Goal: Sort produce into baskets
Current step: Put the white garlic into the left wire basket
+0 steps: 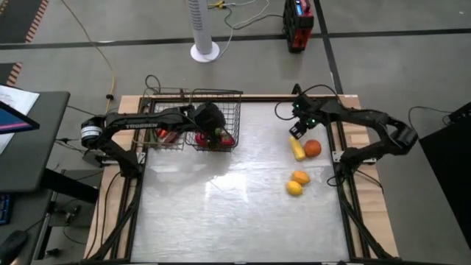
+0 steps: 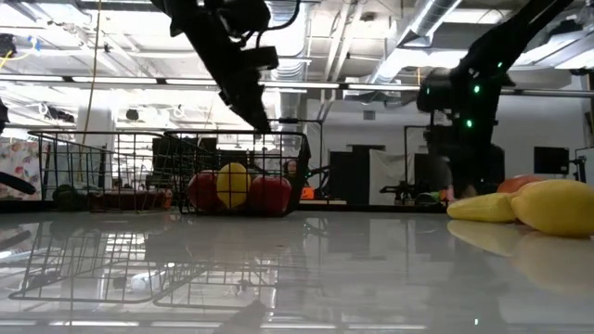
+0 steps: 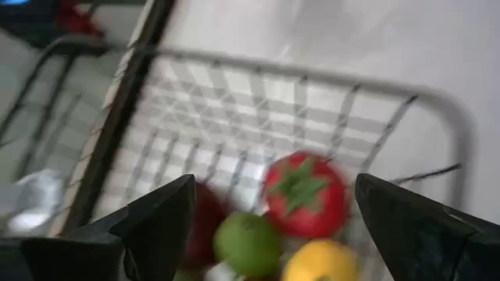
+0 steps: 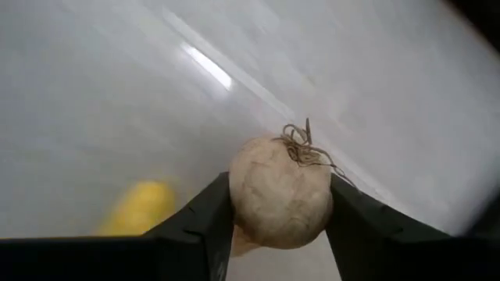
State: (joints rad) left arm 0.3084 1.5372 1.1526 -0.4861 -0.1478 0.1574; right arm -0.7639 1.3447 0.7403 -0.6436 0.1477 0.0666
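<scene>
A pale round vegetable (image 4: 281, 201) with a stringy root tuft is clamped between the right gripper (image 4: 280, 215) fingers, above the table (image 1: 221, 213), with a long yellow piece (image 1: 296, 149) just beside it and an orange ball (image 1: 313, 148) near. The left gripper (image 3: 269, 207) hangs spread wide, holding nothing, over the deeper basket (image 1: 218, 110); below its jaws lie a red tomato (image 3: 305, 195), a green ball (image 3: 248, 243) and a yellow ball (image 3: 322, 263).

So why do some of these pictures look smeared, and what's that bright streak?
Left wrist view: the basket and red tomato are motion-blurred. Right wrist view: the pale round piece is sharp, the table streaked, with ceiling-light glare. Low view: the glossy tabletop mirrors the baskets.
</scene>
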